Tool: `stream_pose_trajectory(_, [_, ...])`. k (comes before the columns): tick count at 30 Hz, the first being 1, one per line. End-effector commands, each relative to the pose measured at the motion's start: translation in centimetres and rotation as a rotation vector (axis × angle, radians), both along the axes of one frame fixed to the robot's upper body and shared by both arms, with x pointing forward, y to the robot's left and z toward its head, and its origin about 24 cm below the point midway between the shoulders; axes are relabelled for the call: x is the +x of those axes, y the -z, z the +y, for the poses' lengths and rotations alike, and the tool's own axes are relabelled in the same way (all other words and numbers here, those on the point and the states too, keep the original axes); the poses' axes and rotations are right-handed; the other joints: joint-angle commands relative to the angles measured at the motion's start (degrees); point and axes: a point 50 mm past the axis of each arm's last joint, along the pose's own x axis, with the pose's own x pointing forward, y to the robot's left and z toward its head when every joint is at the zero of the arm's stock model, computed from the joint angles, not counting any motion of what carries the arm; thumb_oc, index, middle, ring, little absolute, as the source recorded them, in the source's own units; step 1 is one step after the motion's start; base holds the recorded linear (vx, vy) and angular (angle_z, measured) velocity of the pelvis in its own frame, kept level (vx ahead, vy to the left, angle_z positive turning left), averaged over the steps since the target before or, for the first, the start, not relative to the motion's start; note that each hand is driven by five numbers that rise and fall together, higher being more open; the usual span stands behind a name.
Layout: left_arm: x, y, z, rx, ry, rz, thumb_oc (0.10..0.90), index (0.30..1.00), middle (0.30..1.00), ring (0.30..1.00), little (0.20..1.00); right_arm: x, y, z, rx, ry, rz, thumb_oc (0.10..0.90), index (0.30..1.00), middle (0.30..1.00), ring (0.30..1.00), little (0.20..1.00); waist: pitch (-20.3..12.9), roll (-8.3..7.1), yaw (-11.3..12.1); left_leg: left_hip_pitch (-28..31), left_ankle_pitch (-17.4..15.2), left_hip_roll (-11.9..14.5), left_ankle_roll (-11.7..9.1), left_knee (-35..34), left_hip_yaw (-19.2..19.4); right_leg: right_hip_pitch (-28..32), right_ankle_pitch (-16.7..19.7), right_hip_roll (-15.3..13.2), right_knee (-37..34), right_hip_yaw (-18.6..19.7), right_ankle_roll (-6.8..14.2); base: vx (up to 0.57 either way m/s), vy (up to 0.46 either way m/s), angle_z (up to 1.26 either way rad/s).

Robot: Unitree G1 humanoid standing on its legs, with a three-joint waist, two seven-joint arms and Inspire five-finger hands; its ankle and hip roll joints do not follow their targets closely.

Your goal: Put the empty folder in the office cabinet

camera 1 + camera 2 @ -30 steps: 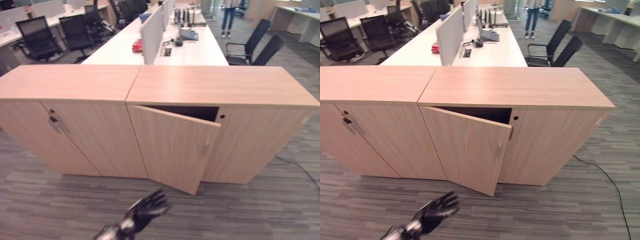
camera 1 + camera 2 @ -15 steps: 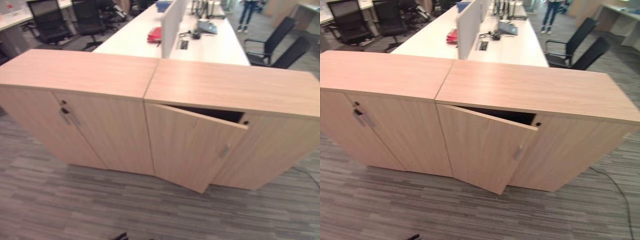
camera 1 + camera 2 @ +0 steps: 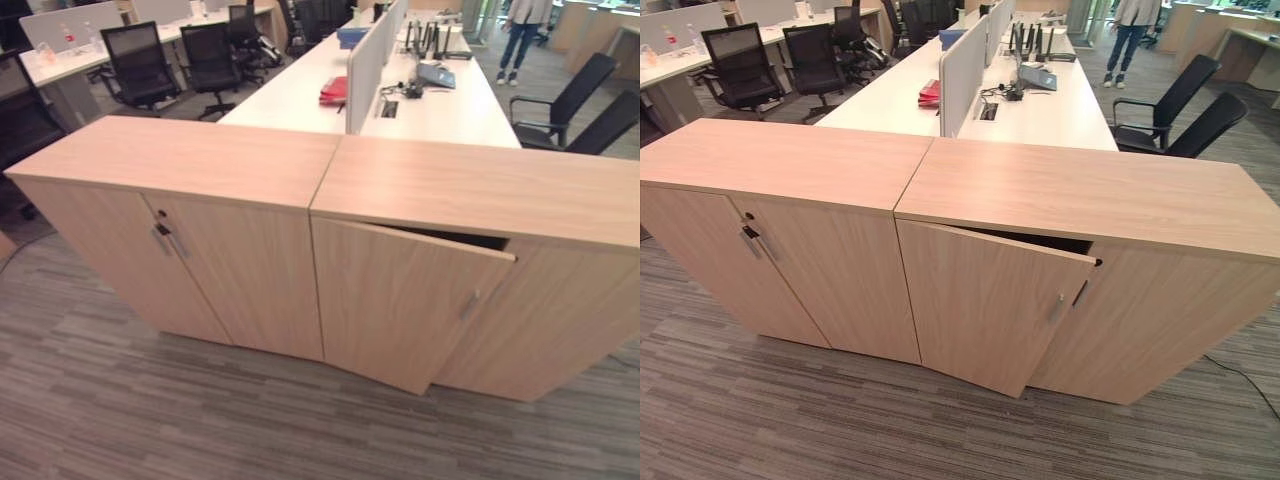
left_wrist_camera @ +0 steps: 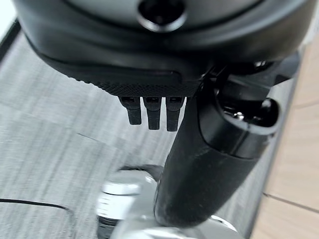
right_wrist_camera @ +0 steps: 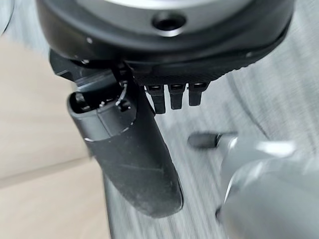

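You're facing the cabinet (image 3: 420,200), its door (image 3: 400,300) hanging ajar at centre right; a red folder (image 3: 334,90) is lying upper centre, probably light and bendy, so grip its spine; left hand (image 4: 164,74) and right hand (image 5: 149,69) are hanging relaxed, holding nothing

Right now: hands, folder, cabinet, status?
Left hand and right hand open, holding nothing. Office cabinet ahead, its left door ajar. Red folder lies on the desk behind.
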Motion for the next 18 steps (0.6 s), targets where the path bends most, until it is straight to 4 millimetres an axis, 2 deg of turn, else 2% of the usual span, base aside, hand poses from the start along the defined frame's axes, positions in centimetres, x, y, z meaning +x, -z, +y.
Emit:
stream_pose_trajectory(1, [3.9,0.0,-1.2,-0.076,-0.066,-0.154,0.800,0.900,0.900,0.900,0.900,1.7,-0.9,-1.8,-0.045,-0.013,-0.023,0.800,0.900,0.900,0.900,0.900,-1.4,1.34,-0.9,-1.1,-2.5,0.6,-2.8,-0.3,1.2,-0.2,-3.7,0.9,0.0,-3.0,2.2,0.00,0.020,-0.20])
stream_pose_trajectory(3, [5.1,-0.2,-1.2,-0.073,-0.043,-0.194,0.800,0.900,0.900,0.900,0.900,2.1,-1.1,-2.3,-0.057,-0.001,-0.027,0.800,0.900,0.900,0.900,0.900,-1.6,1.41,-1.2,-0.8,-2.7,0.7,-2.8,-0.3,1.6,-0.1,-3.7,0.9,0.0,-2.6,2.3,0.00,0.012,-0.12])
stream_pose_trajectory(6, [5.7,-0.4,-1.2,-0.058,-0.014,-0.205,0.800,0.900,0.900,0.900,0.900,2.2,-1.2,-2.4,-0.059,0.004,-0.026,0.800,0.900,0.900,0.900,0.900,-1.7,1.34,-1.4,-0.6,-2.9,0.7,-2.7,-0.3,1.8,0.0,-3.7,0.9,0.0,-2.3,2.3,0.00,0.008,-0.13])
stream_pose_trajectory(10, [7.2,-0.7,-1.5,-0.012,0.065,-0.245,0.800,0.900,0.900,0.900,0.900,1.7,-1.2,-2.5,-0.064,0.028,-0.012,0.800,0.900,0.900,0.900,0.900,-1.8,1.08,-1.5,-0.2,-3.1,0.7,-2.7,-0.3,2.0,0.2,-3.9,0.9,0.0,-2.1,2.4,-0.01,-0.004,-0.04])
stream_pose_trajectory(13, [8.1,-1.0,-2.2,0.004,0.115,-0.290,0.800,0.900,0.900,0.900,0.900,1.2,-1.2,-2.8,-0.075,0.051,0.004,0.800,0.900,0.900,0.900,0.900,-1.8,0.90,-1.4,-0.1,-3.2,0.6,-2.6,-0.3,1.8,0.4,-4.0,0.9,0.0,-2.1,2.4,-0.01,-0.002,-0.02])
stream_pose_trajectory(14, [8.9,-1.3,-3.0,0.022,0.219,-0.321,0.800,0.900,0.900,0.900,0.900,1.7,-1.2,-2.4,-0.078,0.064,-0.002,0.800,0.900,0.900,0.900,0.900,-1.7,0.84,-1.1,0.0,-3.2,0.6,-2.6,-0.3,1.6,0.5,-4.2,0.9,0.0,-2.2,2.4,0.00,0.000,0.00])
stream_pose_trajectory(18, [9.1,-1.3,-4.2,0.012,0.343,-0.318,0.800,0.900,0.900,0.900,0.900,2.2,-1.1,-2.2,-0.076,0.075,-0.016,0.800,0.900,0.900,0.900,0.900,-1.6,0.93,-1.0,0.0,-3.2,0.6,-2.5,-0.3,1.6,0.7,-4.2,1.0,0.0,-2.1,2.4,0.00,0.000,0.00])
